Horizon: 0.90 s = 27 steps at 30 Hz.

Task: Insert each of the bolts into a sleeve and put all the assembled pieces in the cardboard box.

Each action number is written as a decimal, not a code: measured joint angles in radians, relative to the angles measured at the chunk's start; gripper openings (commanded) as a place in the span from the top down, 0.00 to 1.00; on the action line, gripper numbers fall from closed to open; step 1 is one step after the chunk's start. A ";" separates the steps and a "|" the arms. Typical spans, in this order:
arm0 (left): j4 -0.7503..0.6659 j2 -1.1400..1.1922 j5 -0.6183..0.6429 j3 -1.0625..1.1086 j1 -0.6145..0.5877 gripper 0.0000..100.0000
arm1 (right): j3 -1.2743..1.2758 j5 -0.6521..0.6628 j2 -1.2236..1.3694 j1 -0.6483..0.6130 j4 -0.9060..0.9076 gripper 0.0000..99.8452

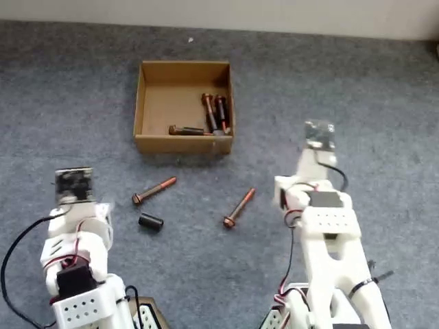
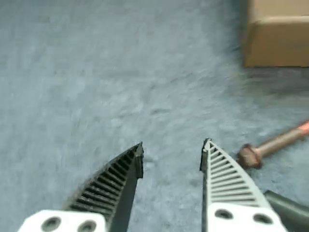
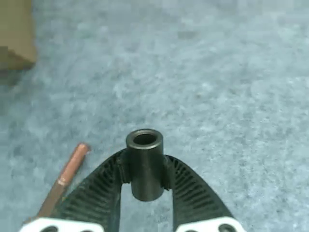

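Right pincer [image 3: 145, 180] clamps upright black sleeve [image 3: 145, 163]; bolt [image 3: 64, 178] beside; cardboard box [image 3: 16, 34] corner beyond.

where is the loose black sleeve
High view: the loose sleeve lies on the carpet between the nearest bolt and the left arm.

The left arm [image 1: 75, 253] is folded back. The left gripper [image 2: 172, 154] points down at the table, jaws spread with nothing between them. The right arm [image 1: 329, 233] stretches farther forward. The right gripper [image 3: 145, 169] clamps a sleeve [image 3: 145, 145] between both fingers, its open end toward the wrist.
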 measured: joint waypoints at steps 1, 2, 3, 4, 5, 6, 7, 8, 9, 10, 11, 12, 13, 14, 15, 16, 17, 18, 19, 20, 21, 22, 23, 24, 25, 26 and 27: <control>0.018 0.000 -0.017 -0.028 0.040 0.78 | 0.005 -0.028 0.000 0.015 -0.008 1.00; 0.041 0.000 -0.026 -0.057 0.084 0.78 | 0.006 -0.052 0.000 0.028 -0.014 1.00; 0.064 0.000 -0.029 -0.087 0.129 0.78 | 0.006 -0.072 0.000 0.038 -0.018 1.00; 0.089 0.000 -0.032 -0.118 0.175 0.78 | 0.006 -0.086 0.000 0.044 -0.021 1.00; 0.115 0.000 -0.034 -0.150 0.219 0.78 | 0.008 -0.094 0.000 0.048 -0.025 1.00; 0.138 0.000 -0.034 -0.184 0.264 0.78 | 0.008 -0.098 0.000 0.048 -0.025 1.00; 0.161 0.000 -0.034 -0.215 0.302 0.78 | 0.008 -0.101 0.000 0.048 -0.031 1.00; 0.180 0.012 -0.034 -0.249 0.334 0.78 | 0.008 -0.104 0.000 0.048 -0.041 1.00; 0.193 0.041 -0.037 -0.281 0.362 0.78 | 0.012 -0.104 0.000 0.048 -0.057 1.00; 0.204 0.081 -0.037 -0.315 0.384 0.78 | 0.015 -0.104 0.000 0.049 -0.069 1.00; 0.207 0.126 -0.037 -0.348 0.402 0.78 | 0.015 -0.104 0.000 0.049 -0.081 1.00; 0.207 0.184 -0.038 -0.385 0.414 0.78 | 0.015 -0.104 0.000 0.051 -0.094 1.00; 0.207 0.250 -0.049 -0.423 0.427 0.78 | 0.015 -0.104 0.000 0.051 -0.103 1.00; 0.207 0.321 -0.068 -0.462 0.439 0.78 | 0.015 -0.104 0.000 0.051 -0.110 1.00; 0.207 0.396 -0.100 -0.503 0.453 0.78 | 0.015 -0.104 0.000 0.051 -0.112 1.00; 0.207 0.479 -0.129 -0.546 0.466 0.78 | 0.015 -0.104 0.000 0.051 -0.112 1.00; 0.207 0.560 -0.152 -0.588 0.474 0.78 | 0.015 -0.104 0.000 0.051 -0.114 1.00; 0.207 0.637 -0.167 -0.629 0.483 0.78 | 0.015 -0.104 0.000 0.051 -0.115 1.00; 0.207 0.712 -0.175 -0.672 0.489 0.78 | 0.015 -0.104 0.000 0.051 -0.115 1.00; 0.207 0.787 -0.180 -0.713 0.494 0.78 | 0.015 -0.104 0.000 0.051 -0.115 1.00; 0.207 0.861 -0.181 -0.752 0.496 0.78 | 0.015 -0.104 0.000 0.051 -0.115 1.00; 0.207 0.934 -0.183 -0.790 0.499 0.78 | 0.015 -0.104 0.000 0.051 -0.115 1.00; 0.207 1.000 -0.184 -0.825 0.500 0.78 | 0.015 -0.104 0.000 0.051 -0.115 1.00; 0.207 1.071 -0.186 -0.859 0.500 0.78 | 0.015 -0.104 0.000 0.051 -0.115 1.00; 0.207 1.137 -0.186 -0.891 0.497 0.78 | 0.015 -0.104 0.000 0.051 -0.115 1.00; 0.207 1.204 -0.186 -0.927 0.497 0.78 | 0.015 -0.104 0.000 0.051 -0.115 1.00; 0.207 1.264 -0.186 -0.956 0.497 0.78 | 0.015 -0.104 0.000 0.051 -0.115 1.00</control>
